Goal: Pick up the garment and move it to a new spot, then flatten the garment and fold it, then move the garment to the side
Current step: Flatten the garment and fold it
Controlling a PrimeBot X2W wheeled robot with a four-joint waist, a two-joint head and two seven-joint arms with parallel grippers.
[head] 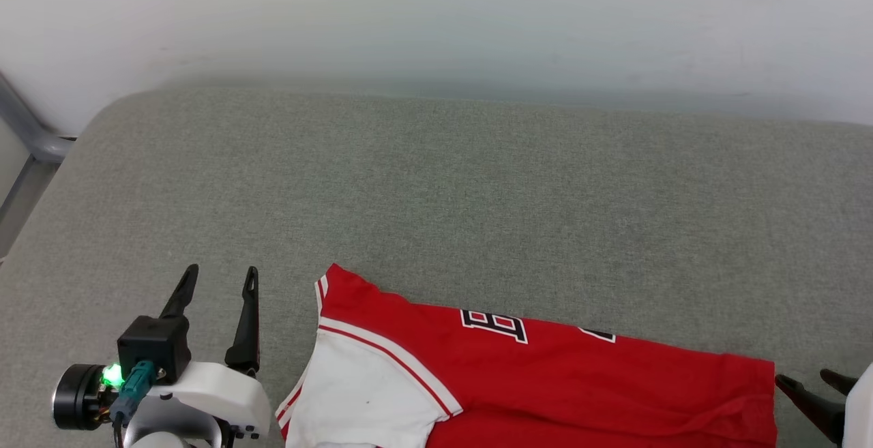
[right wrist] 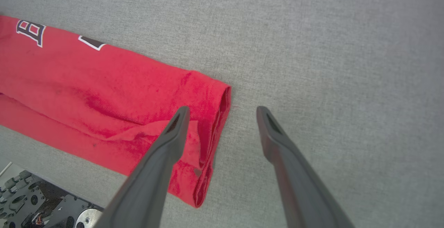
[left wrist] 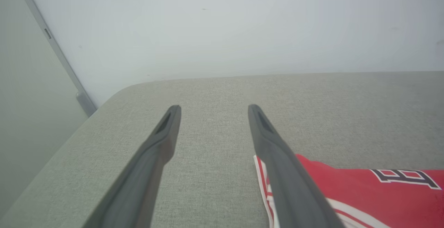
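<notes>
The red T-shirt [head: 545, 373] lies folded into a long band along the near edge of the grey cloth-covered counter [head: 477, 182], its white sleeve [head: 361, 393] with striped trim at the robot's left end and the red hem at the right end. Black-and-white lettering shows along its far edge.

The left tool [head: 219, 284] sits just beside the sleeve end, fingers spread wide with nothing between them. In its wrist view the tool [left wrist: 211, 111] points toward the pale wall [left wrist: 222, 30], and the shirt's [left wrist: 364, 193] striped edge shows behind its right finger.

The right tool [head: 808, 380] is at the hem end, also spread wide and holding nothing. From its wrist the tool [right wrist: 222, 111] straddles the hem corner – one finger over the shirt [right wrist: 104, 89], the other over bare grey cloth; whether either touches cannot be told.
</notes>
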